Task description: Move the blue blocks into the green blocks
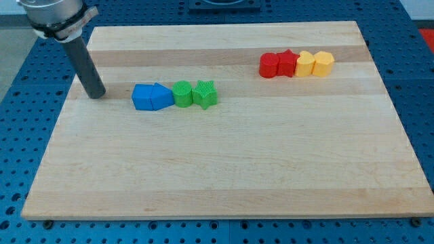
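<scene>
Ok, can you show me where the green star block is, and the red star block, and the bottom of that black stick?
green star block [206,94], camera view, on its top face.
red star block [287,62], camera view, on its top face.
my tip [95,93], camera view, at the rod's very end, left of the blue blocks.

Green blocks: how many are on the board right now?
2. The green cylinder touches the blue blocks on its left; the green star sits against the cylinder's right side. None appear hidden.
</scene>
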`<state>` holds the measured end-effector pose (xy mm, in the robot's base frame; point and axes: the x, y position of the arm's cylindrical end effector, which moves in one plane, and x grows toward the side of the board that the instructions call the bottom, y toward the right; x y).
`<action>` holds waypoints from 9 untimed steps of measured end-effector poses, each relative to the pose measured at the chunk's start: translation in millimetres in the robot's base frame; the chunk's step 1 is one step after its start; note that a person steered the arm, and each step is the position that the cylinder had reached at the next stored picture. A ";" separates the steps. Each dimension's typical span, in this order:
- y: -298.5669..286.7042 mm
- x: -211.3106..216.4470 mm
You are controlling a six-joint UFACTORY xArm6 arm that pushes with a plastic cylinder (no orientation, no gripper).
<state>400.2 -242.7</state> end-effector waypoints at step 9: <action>110.6 15.9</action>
<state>416.1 -132.2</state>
